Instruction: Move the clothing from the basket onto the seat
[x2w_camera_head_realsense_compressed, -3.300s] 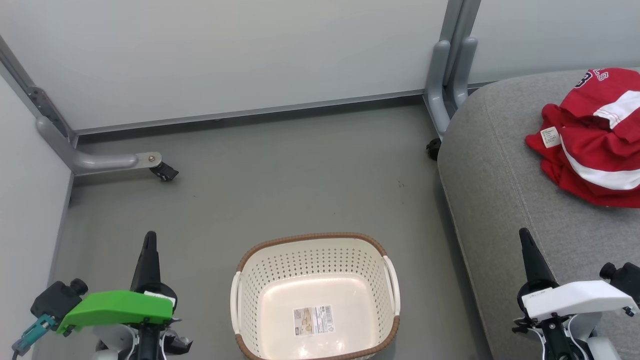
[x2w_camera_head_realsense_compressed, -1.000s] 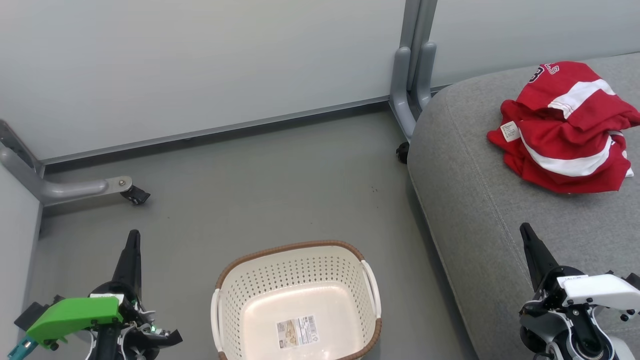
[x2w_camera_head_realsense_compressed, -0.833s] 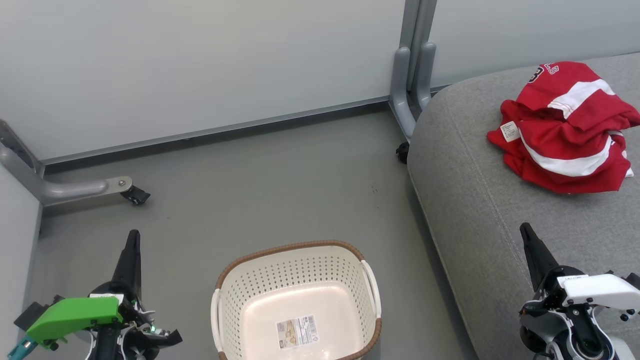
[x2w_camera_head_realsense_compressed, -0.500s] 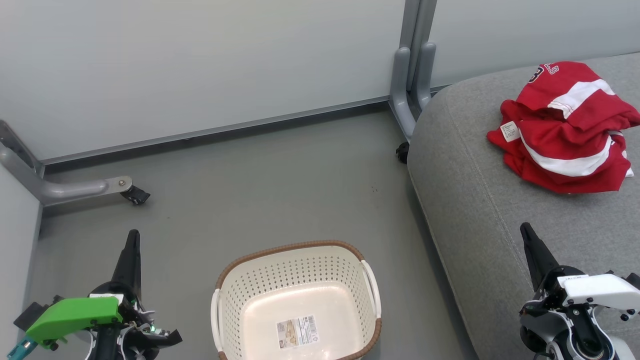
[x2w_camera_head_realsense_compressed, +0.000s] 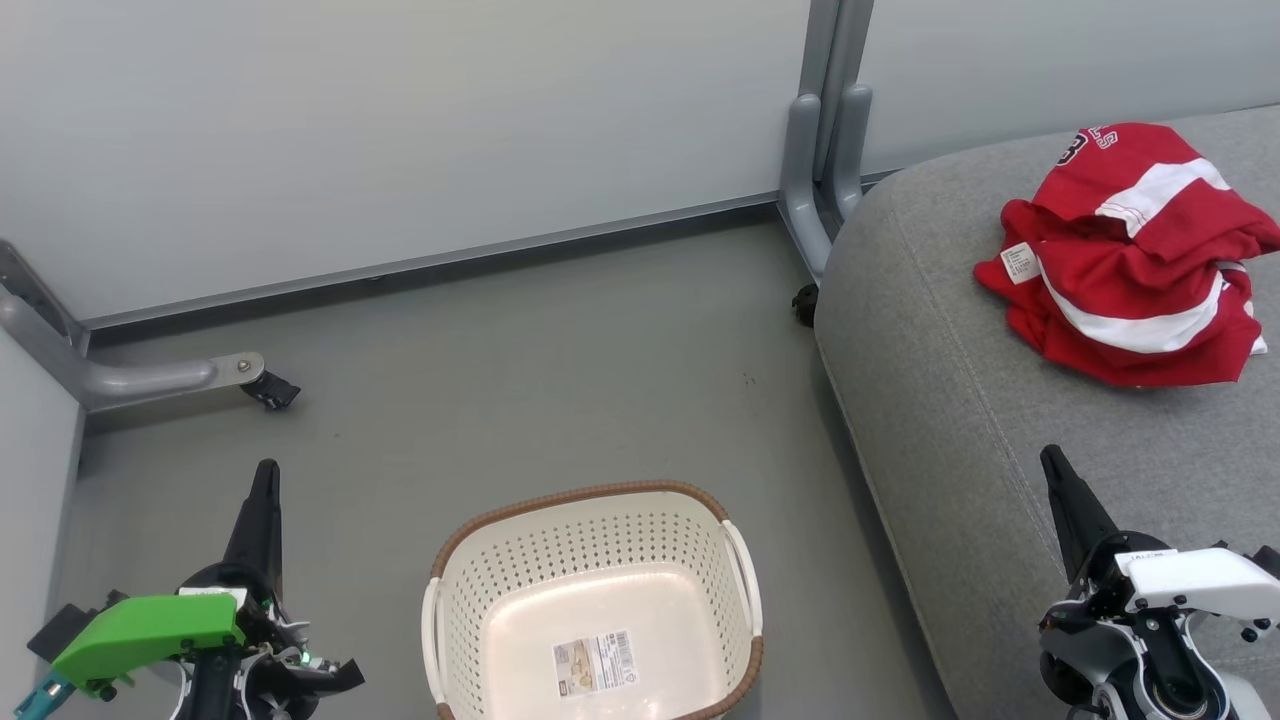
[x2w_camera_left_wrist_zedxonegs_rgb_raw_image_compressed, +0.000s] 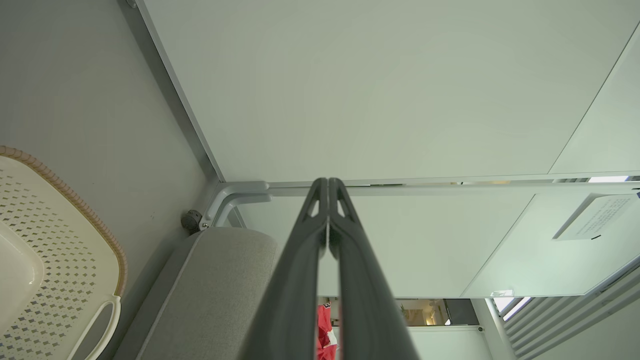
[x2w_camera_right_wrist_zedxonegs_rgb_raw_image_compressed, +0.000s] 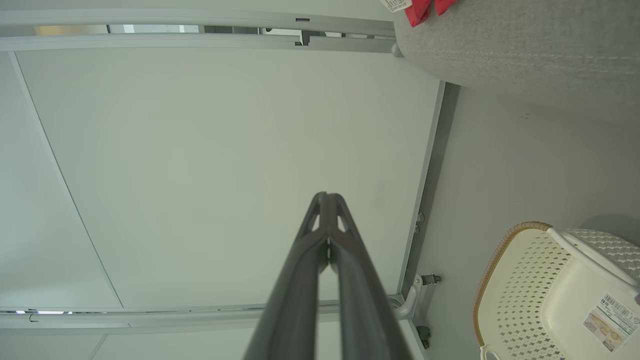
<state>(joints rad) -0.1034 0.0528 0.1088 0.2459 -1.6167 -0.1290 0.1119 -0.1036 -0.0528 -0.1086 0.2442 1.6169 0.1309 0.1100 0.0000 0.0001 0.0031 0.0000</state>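
Note:
The red clothing (x2w_camera_head_realsense_compressed: 1130, 255) with white stripes lies bunched on the grey seat (x2w_camera_head_realsense_compressed: 960, 420) at the right of the head view. On the floor at bottom centre stands the cream basket (x2w_camera_head_realsense_compressed: 595, 600); inside it I see just a sticker on its floor. My left gripper (x2w_camera_head_realsense_compressed: 266, 478) is shut, fingers pressed together (x2w_camera_left_wrist_zedxonegs_rgb_raw_image_compressed: 328, 185), left of the basket and holding nothing. Shut as well, my right gripper (x2w_camera_head_realsense_compressed: 1050, 462) hovers over the seat's front part, tips together (x2w_camera_right_wrist_zedxonegs_rgb_raw_image_compressed: 326, 197). A sliver of the clothing (x2w_camera_left_wrist_zedxonegs_rgb_raw_image_compressed: 325, 332) and the basket (x2w_camera_left_wrist_zedxonegs_rgb_raw_image_compressed: 55, 240) appear in the left wrist view.
Pale wall panels (x2w_camera_head_realsense_compressed: 400, 130) close off the back and left. Grey metal frame feet (x2w_camera_head_realsense_compressed: 165, 375) with small casters stick out onto the floor, one at the left and one (x2w_camera_head_realsense_compressed: 822, 200) beside the seat's corner. Open grey floor (x2w_camera_head_realsense_compressed: 560, 370) lies beyond the basket.
Since the oldest frame the camera has shifted, so the whole scene sits further left. Over the last second nothing has visibly moved.

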